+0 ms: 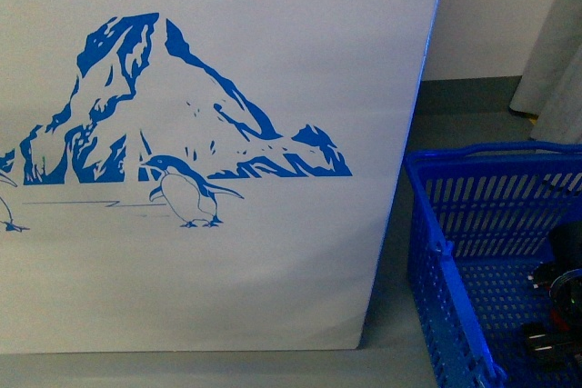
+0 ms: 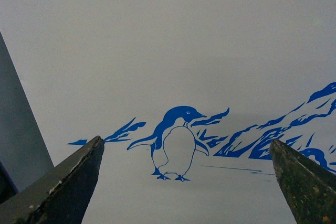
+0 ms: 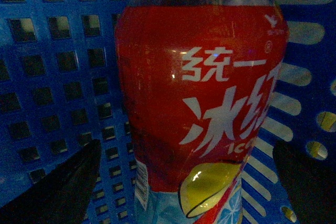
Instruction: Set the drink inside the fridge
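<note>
Front: fridge [image 1: 227, 315] side wall; blue shopping basket [image 1: 436, 224] just beside.
Left wrist: left pincer [image 2: 185, 141] apart, empty, facing fridge.
Right wrist, dim: right pincer [image 3: 186, 145] apart, flanking drink [image 3: 199, 77] inside shopping basket, seemingly not yet gripped. Grasp and transfer remain.

Front and left wrist close to fridge [image 1: 273, 288], sharing decal [image 1: 182, 115]; right wrist inside basket [image 3: 52, 51].

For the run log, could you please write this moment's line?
left gripper: open, facing white penguin-decal fridge | right gripper: open around red-labelled plastic drink bottle in blue plastic basket
</note>
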